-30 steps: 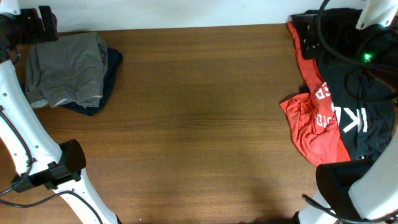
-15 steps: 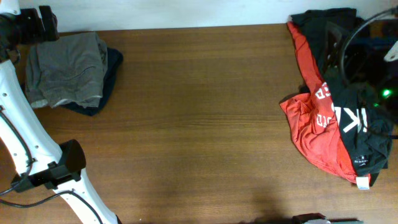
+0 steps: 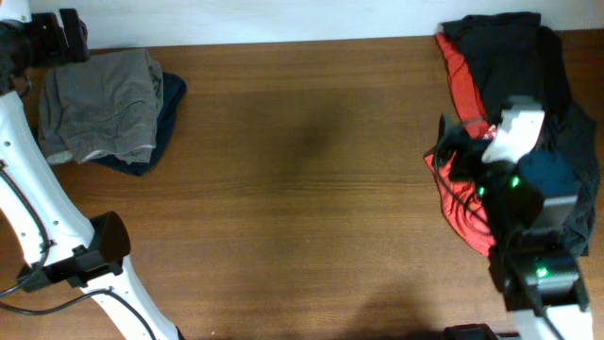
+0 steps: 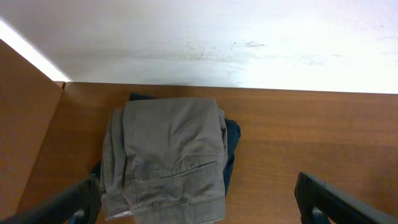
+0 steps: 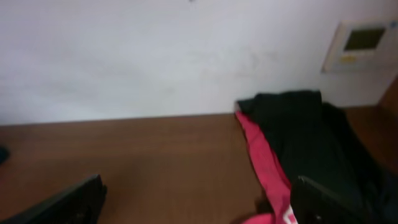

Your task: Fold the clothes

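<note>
The grey-olive shorts lie folded in a compact stack atop a navy garment, far left, while the left gripper and right gripper both gape apart.

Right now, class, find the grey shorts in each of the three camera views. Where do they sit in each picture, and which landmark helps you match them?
Overhead: shorts at the top-left corner of the table.
Left wrist: shorts at lower centre, lying on a navy garment.
Right wrist: not in view.
Shared landmark: the table's back edge against the white wall, seen in all three.
</note>
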Robot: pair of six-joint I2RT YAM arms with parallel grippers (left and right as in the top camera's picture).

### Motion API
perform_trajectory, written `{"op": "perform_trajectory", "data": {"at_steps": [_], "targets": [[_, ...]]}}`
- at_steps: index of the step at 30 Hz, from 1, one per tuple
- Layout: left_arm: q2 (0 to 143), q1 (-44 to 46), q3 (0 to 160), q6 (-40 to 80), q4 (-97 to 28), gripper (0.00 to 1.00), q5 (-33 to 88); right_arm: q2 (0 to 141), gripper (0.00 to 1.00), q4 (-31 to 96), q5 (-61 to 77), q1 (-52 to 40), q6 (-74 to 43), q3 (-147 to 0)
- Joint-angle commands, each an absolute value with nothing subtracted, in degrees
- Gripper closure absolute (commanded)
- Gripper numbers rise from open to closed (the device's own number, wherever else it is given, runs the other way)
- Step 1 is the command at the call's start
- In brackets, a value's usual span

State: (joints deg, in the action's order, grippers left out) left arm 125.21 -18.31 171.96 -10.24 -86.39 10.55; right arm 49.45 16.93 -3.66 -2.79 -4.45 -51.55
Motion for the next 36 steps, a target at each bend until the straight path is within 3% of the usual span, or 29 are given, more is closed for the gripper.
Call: {"op": "perform_trajectory", "data": {"at_steps": [1, 9, 18, 36], "targets": [[125.6, -18.37, 171.65, -9.76, -86.43, 0.01, 11.16, 42.54, 0.01, 12.64, -4.54, -0.19, -4.49, -39.97], [125.6, -18.37, 171.65, -9.76, -86.46, 0.01, 11.16, 26.37, 0.01, 7.66, -4.54, 3.14, -4.8, -19.2], [125.6, -18.37, 171.65, -9.76, -86.46, 0.01, 11.18, 12.51, 0.01, 7.62, -2.57, 3.14, -4.91, -6.46], [125.6, -18.37, 171.65, -9.76, -86.46, 0.01, 11.18, 0.05, 0.01, 4.93, -0.67, 3.07, -4.91, -0.54]]}}
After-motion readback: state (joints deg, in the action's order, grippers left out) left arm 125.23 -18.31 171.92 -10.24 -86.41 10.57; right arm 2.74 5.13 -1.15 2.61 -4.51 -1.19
